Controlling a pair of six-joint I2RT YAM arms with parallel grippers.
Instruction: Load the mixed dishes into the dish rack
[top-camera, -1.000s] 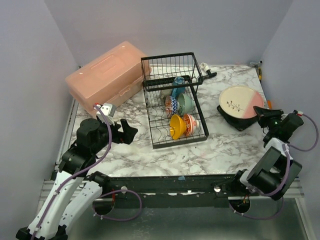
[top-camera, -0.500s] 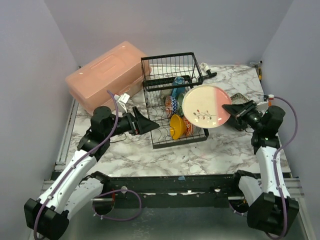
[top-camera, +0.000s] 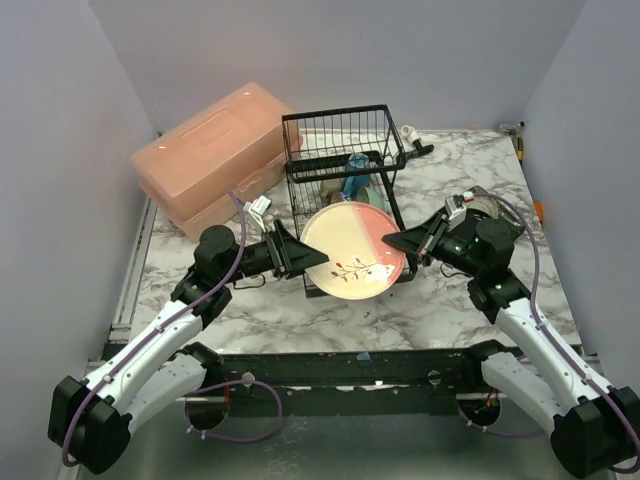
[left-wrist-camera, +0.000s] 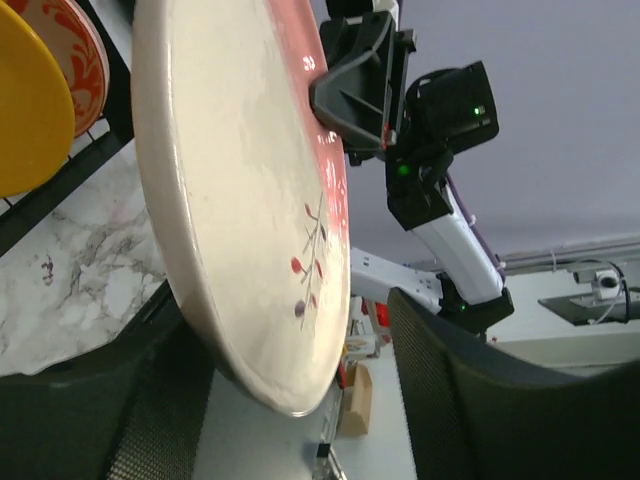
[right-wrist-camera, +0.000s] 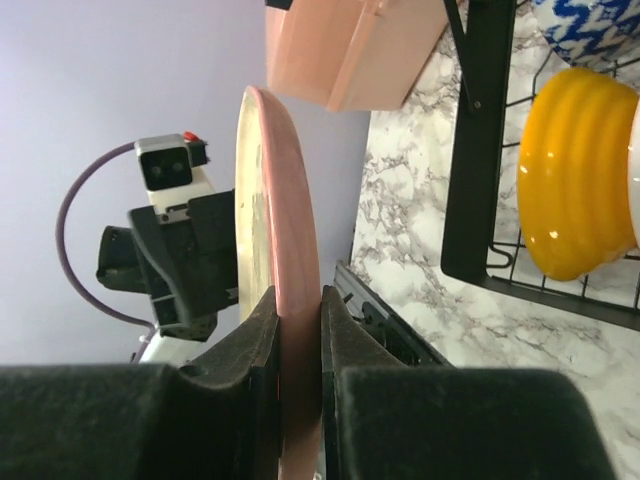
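My right gripper (top-camera: 400, 240) is shut on the right rim of the large pink-cream plate (top-camera: 352, 250) and holds it tilted in the air over the front of the black wire dish rack (top-camera: 340, 130). In the right wrist view the gripper (right-wrist-camera: 298, 310) pinches the plate's rim (right-wrist-camera: 290, 200) edge-on. My left gripper (top-camera: 305, 257) is open, with the plate's left edge between its wide jaws; the left wrist view shows the gripper (left-wrist-camera: 300, 392) around the plate (left-wrist-camera: 240, 200). A yellow bowl (right-wrist-camera: 580, 190), a red-patterned bowl (left-wrist-camera: 85, 50) and a blue-patterned bowl (right-wrist-camera: 590, 20) stand in the rack.
The salmon-pink plastic box (top-camera: 210, 155) lies at the back left, close to the rack. A small white-and-black fitting lies to the right of the rack's tall basket end. Side walls close in the marble table (top-camera: 250, 300) on the left and right.
My right gripper has carried the pink-cream plate leftward from the right side to over the rack's front. My left arm has reached in, and its open jaws now straddle the plate's left edge.
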